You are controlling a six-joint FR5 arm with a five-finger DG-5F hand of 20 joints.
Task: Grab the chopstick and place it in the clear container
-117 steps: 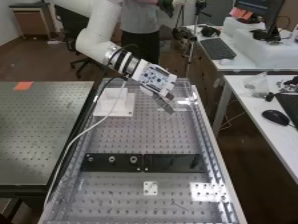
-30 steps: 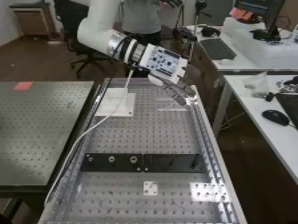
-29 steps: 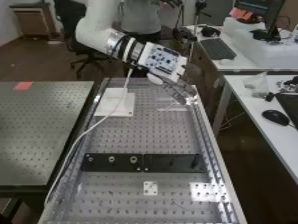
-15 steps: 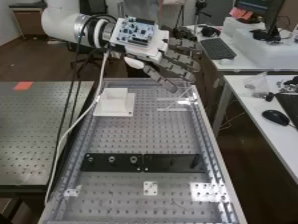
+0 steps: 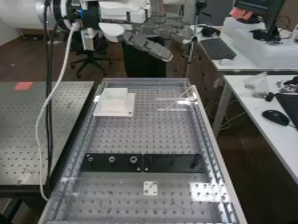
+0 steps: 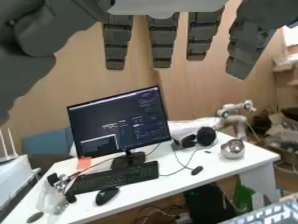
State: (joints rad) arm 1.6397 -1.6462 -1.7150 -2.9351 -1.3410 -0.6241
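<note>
The hand (image 5: 156, 39) is above and beyond the bench's far end in the high view, fingers extended and spread, holding nothing. In the wrist view the hand (image 6: 163, 42) shows straight fingers apart from one another, with the thumb off to one side. The clear container (image 5: 171, 109) stands at the bench's far right corner, its pale edges faintly visible. A thin pale line, apparently the chopstick (image 5: 176, 102), slants across it; whether it lies fully inside I cannot tell. The hand does not touch either of them.
A white block on a square base (image 5: 114, 104) stands at the bench's far left. Black plates (image 5: 143, 162) cross the perforated bench, with a small white plate (image 5: 150, 188) nearer. A desk with a monitor (image 6: 121, 122) and keyboard stands to the right in the high view.
The hand has risen from low over the container at the far right and moved back and to the left. Its fingers have gone from bunched downward to spread and straight.
</note>
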